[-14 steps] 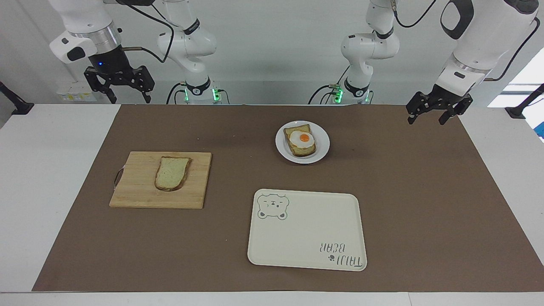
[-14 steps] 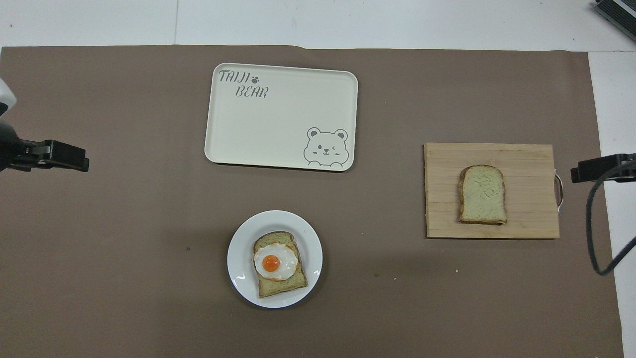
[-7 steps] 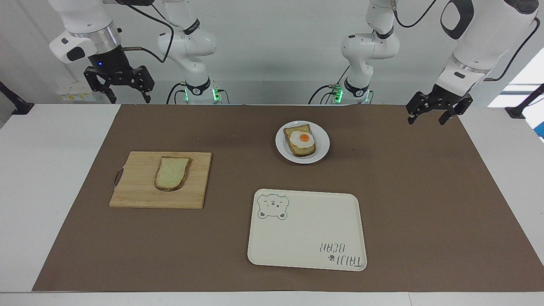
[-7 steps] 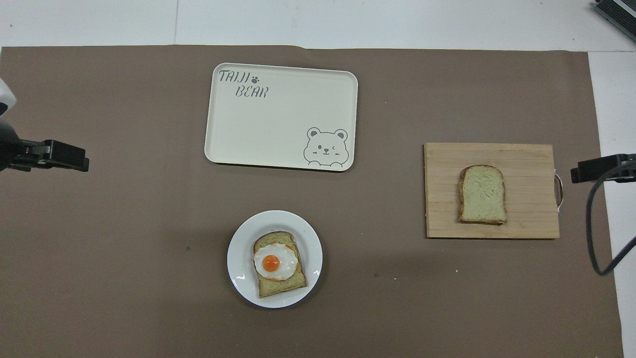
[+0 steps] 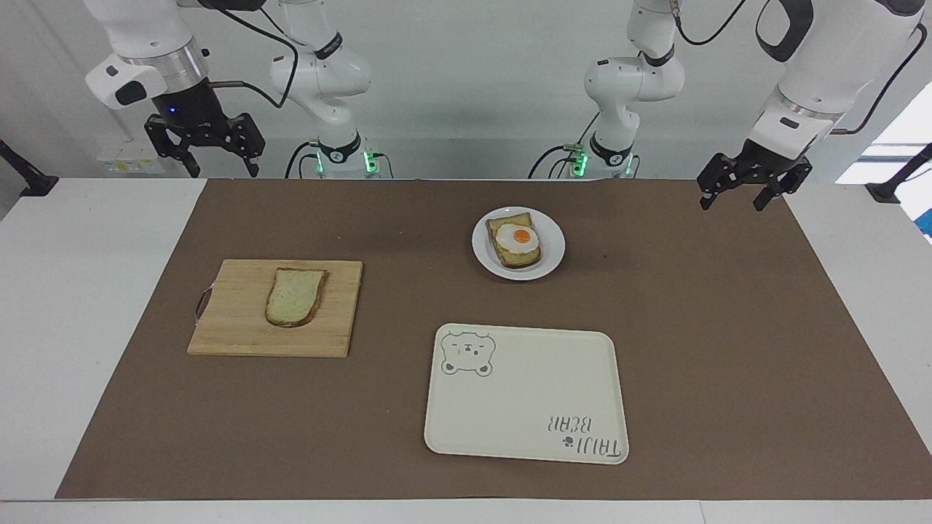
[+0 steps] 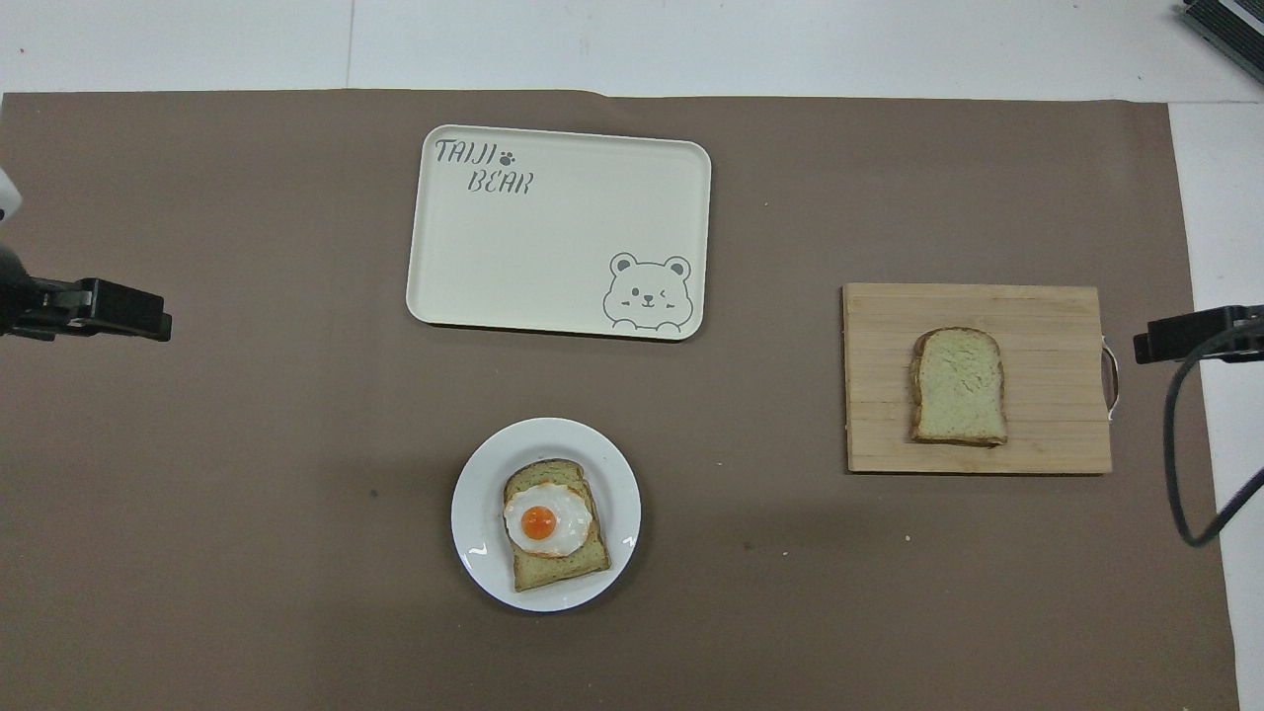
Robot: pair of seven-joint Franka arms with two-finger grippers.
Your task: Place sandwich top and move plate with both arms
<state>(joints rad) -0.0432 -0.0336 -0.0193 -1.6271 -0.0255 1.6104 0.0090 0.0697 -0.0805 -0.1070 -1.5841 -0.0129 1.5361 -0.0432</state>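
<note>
Lying flat, sandwich top [image 5: 295, 296] points its rounded end away from robots.

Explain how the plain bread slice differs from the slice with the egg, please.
The sandwich top is bare; the egg toast carries a fried egg. The sandwich top lies on a wooden cutting board toward the right arm's end; the egg toast lies on the white plate, nearer to the robots. Both lie flat, untouched by any gripper.
</note>
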